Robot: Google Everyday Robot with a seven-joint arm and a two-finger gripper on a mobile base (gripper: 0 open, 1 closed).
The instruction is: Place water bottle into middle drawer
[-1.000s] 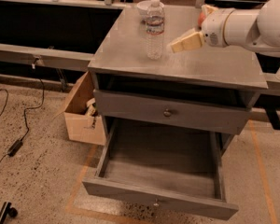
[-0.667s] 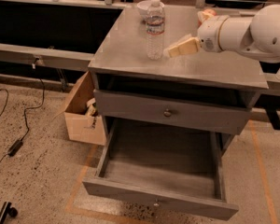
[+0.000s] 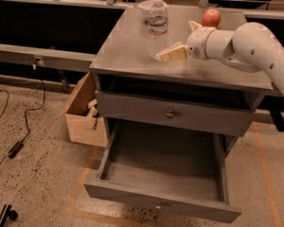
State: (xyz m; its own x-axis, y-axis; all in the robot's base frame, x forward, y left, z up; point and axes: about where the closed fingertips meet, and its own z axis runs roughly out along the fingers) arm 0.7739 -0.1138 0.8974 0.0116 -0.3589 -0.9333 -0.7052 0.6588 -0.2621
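1. The white arm (image 3: pixel 255 44) reaches in from the right edge, its forearm rising toward the left.
2. The rounded wrist (image 3: pixel 210 44) lies roughly level.
3. The tan end effector (image 3: pixel 173 53) points left, low over the desk (image 3: pixel 132 56) top, near its middle.

A red apple (image 3: pixel 211 18) sits at the back right of the grey cabinet top (image 3: pixel 128 56), just behind the gripper (image 3: pixel 174 52) that hangs low over the surface, and a white bowl (image 3: pixel 144 6) stands at the back edge, apart from the apple. Under the top, a closed drawer (image 3: pixel 132 110) shows a small round knob (image 3: pixel 170 114). On the speckled floor (image 3: pixel 38 183) an open cardboard box (image 3: pixel 83 112) stands just beside the cabinet's left side, a black cable (image 3: pixel 26 122) trails further left, and an orange tape line (image 3: pixel 266 174) runs along the right
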